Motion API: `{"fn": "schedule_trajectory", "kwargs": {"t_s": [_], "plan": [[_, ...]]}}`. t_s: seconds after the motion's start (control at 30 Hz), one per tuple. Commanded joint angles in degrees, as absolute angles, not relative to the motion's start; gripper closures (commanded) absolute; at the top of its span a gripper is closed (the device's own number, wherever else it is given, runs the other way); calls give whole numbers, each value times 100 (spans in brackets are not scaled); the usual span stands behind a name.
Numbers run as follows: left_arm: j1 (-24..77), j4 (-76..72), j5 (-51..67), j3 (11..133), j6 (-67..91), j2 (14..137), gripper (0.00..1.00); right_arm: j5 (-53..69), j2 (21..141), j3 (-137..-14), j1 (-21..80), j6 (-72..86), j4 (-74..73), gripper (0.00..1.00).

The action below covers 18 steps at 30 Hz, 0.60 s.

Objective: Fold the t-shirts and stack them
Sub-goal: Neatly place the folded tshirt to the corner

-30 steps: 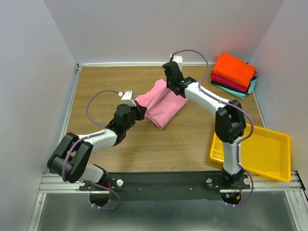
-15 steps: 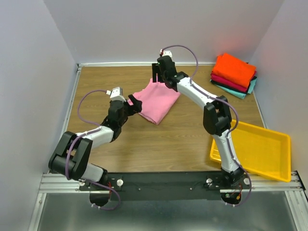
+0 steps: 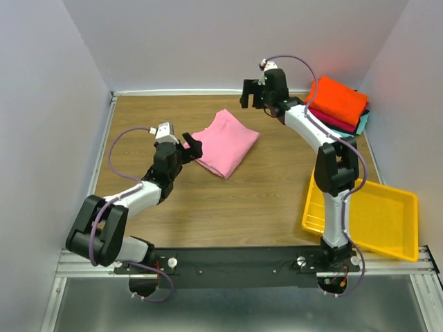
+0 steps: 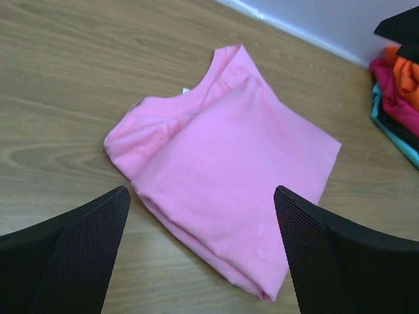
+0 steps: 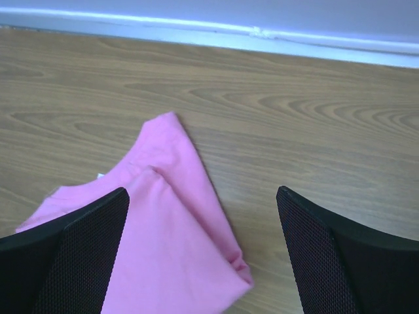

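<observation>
Two grippers are shown released in the top view, and nothing is held by either. The left gripper [image 3: 192,145] is placed close by the left edge of the light pink t-shirt [image 3: 225,144]; whether the cloth is touched cannot be told. The shirt is laid folded on the wooden table [image 3: 208,207], towards the far side. The right gripper [image 3: 250,95] is held beyond the shirt's far corner, apart from the cloth. At the far right corner a stack of folded t-shirts [image 3: 337,105] is found, with a bright orange one on top and crimson, dark and teal layers under it. A yellow tray [image 3: 387,218] is set at the near right edge. In the left wrist view, the black fingers [image 4: 65,261] are spread wide at the lower corners, and the pink shirt is framed between them, its collar showing at the upper left; the stack is glimpsed at the right edge. In the right wrist view, the fingers are likewise parted, and the shirt's pointed corner is seen at lower left, well below the white baseboard [image 5: 196,29].
</observation>
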<state>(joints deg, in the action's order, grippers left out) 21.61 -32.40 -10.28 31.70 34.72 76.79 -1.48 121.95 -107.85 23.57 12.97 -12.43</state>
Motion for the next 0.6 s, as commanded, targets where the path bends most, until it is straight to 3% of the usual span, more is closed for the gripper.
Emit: {"fn": "schedule_trajectory", "kwargs": {"t_s": [0.0,0.23,0.57], "plan": [[2162,-3234,-581,3182,3340,7989,2,729,12102,-10433,2128,1090,-1072,0],[2241,-3612,-26,3243,3384,8683,2,1992,12366,-10204,1416,1371,-1028,0],[2241,-3691,519,3630,3357,9571,4,2935,12902,-10108,1292,1485,-1011,0]]}}
